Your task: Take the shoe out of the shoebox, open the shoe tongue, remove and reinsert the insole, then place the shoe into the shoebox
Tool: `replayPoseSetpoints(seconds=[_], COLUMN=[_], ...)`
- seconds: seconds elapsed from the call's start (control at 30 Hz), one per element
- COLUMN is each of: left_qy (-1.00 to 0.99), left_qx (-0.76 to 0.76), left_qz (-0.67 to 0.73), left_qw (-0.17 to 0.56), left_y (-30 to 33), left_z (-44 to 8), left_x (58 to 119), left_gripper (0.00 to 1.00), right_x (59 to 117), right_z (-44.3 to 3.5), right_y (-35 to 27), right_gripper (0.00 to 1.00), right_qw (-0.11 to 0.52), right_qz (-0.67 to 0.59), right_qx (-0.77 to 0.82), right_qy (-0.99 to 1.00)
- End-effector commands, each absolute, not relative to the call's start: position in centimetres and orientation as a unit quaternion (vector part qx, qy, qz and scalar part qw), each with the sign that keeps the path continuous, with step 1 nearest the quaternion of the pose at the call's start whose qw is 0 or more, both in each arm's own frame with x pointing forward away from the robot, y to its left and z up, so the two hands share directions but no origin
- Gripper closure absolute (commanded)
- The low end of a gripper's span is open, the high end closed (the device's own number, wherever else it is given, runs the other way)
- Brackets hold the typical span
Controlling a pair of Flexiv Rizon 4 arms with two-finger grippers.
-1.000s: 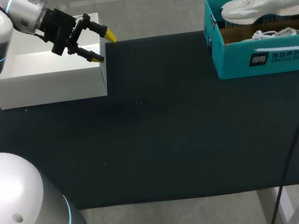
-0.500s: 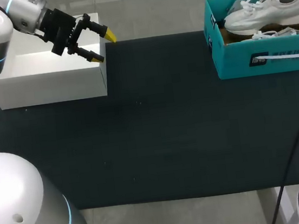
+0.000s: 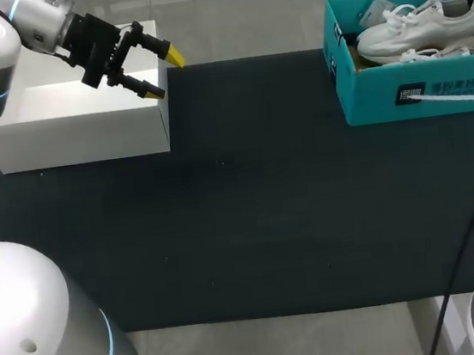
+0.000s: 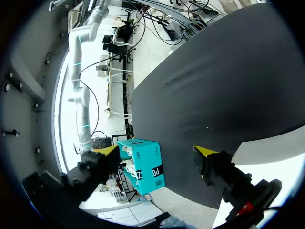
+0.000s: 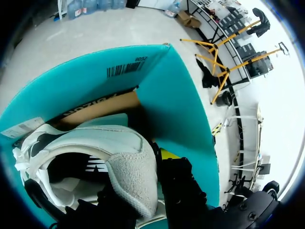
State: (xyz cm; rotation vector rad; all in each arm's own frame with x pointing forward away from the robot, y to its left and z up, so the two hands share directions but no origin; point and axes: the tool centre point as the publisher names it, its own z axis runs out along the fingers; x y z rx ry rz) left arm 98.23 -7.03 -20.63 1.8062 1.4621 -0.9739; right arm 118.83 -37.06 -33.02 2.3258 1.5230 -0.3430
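yellow-tipped right fingers [image 5: 183, 191] are closed on the heel of the white sneaker [image 5: 95, 143]. in the right wrist view the padded heel collar sits between them: one finger with its yellow tip lies against the outside of the heel, and the other is a dark shape inside the shoe's opening. from the head view the sneaker [image 3: 418, 30] lies inside the teal shoebox [image 3: 382, 90], with its heel at the fingers and its toe towards the box wall nearer the middle of the bench [image 3: 267, 208]. it lies just above a second sneaker [image 3: 438, 52] in the same box; whether the two touch cannot be told. the shoebox stands at the far right of the dark bench.

left fingers [image 3: 173, 57] are spread wide with nothing between them. they hang over the corner of a white box [image 3: 83, 118] at the far left of the bench, well apart from the shoebox. in the left wrist view the teal shoebox [image 4: 145, 164] shows far ahead of those fingers [image 4: 219, 171], across the bare bench top.
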Motion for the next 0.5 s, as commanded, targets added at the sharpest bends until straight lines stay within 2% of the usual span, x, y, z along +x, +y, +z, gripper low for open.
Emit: replayPoseSetpoints(seconds=[0.03,0.47,0.5], left_qy=[0.553,0.553,0.553], left_qx=[0.683,0.683,0.683], left_qz=[-0.366,-0.366,-0.366], left_qw=[0.306,0.306,0.306], left_y=[-7.0,-7.0,-7.0], left_z=[-20.6,-20.6,-20.6], left_x=[98.1,98.1,98.1], left_gripper=[0.0,0.0,0.0], right_x=[119.7,118.8,118.8], right_z=[-34.4,-36.8,-36.5], right_y=[-36.9,-37.3,-37.3], right_gripper=[1.0,1.0,0.79], right_qw=[0.164,0.153,0.154], right_qz=[-0.126,-0.131,-0.129], right_qx=[0.816,0.823,0.824], right_qy=[0.54,0.531,0.529])
